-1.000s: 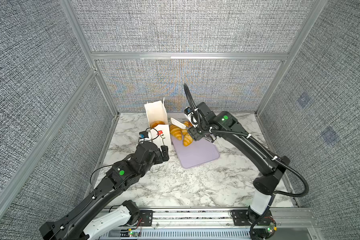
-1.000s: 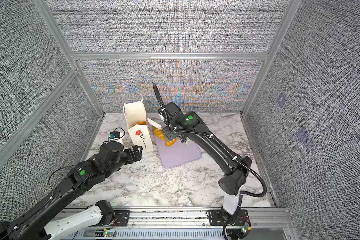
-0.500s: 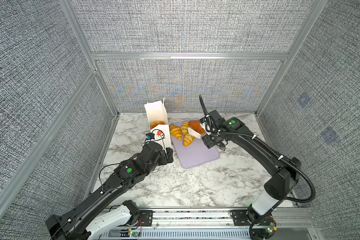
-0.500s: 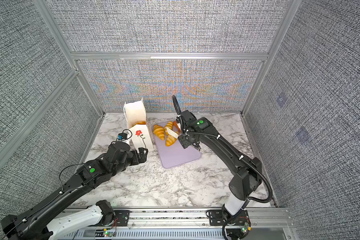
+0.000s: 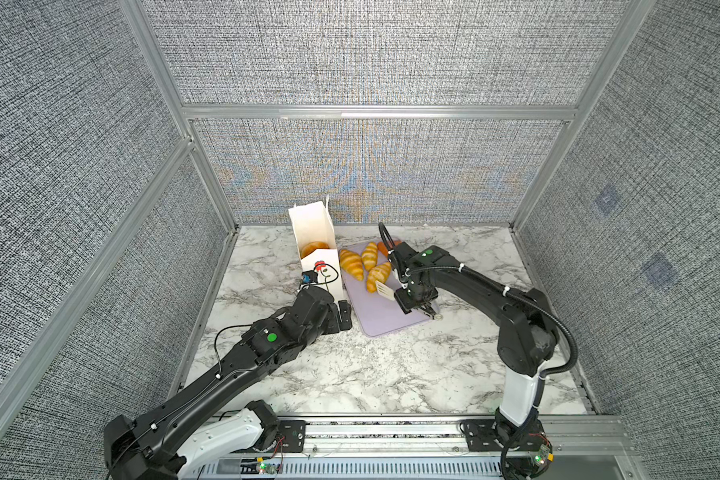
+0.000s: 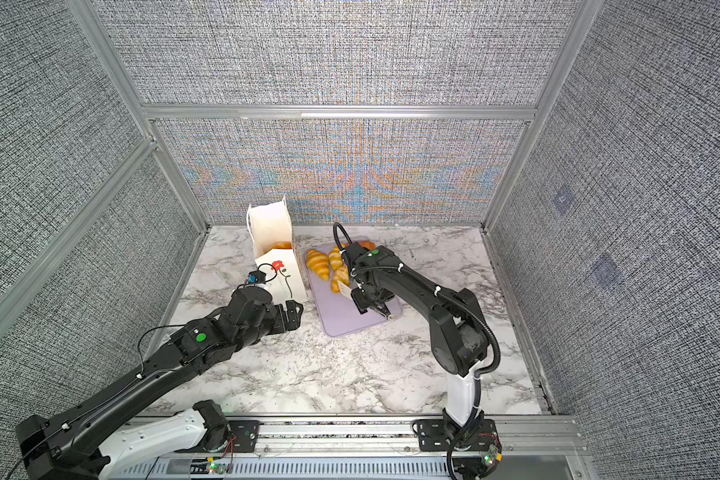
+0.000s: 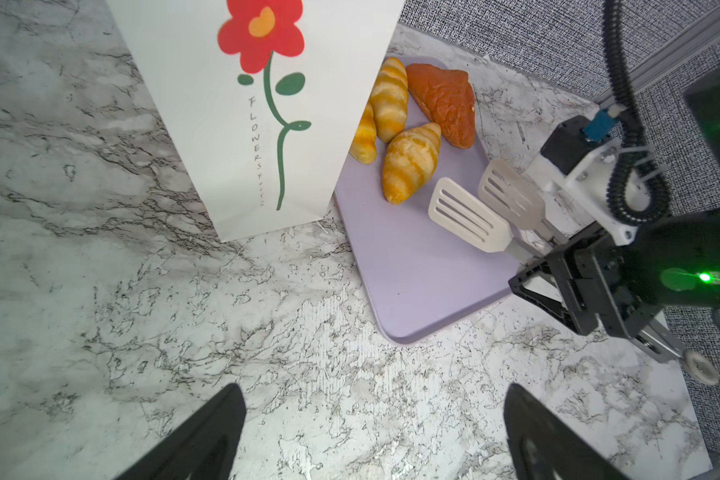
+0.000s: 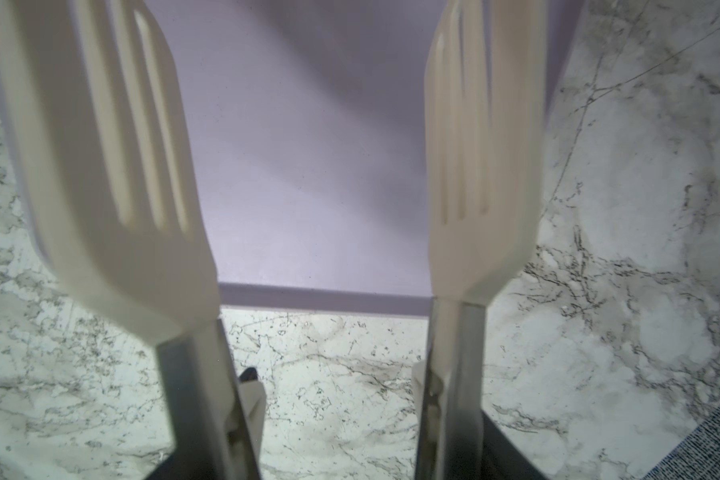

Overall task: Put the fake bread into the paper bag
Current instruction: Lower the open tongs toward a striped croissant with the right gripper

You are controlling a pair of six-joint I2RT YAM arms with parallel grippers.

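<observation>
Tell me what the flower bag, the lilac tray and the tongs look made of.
The paper bag: matte white paper, likely; sharp creased edges, printed flower. The lilac tray: smooth plastic or silicone, faint sheen, rounded rim; cannot tell which. The tongs: off-white slotted blades, matte plastic or silicone, on grey metal-looking arms.

Tall white paper bag [image 7: 208, 124] with red flower print: "FLOWER" in dark capitals runs alongside the green stem; trailing smaller letters illegible.

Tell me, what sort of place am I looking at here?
Likely a robot test cell rather than a kitchen: grey panel walls in aluminium framing enclose a marble-look tabletop, two black arms are bolted to a front rail, and the croissants look like glossy toys.
</observation>
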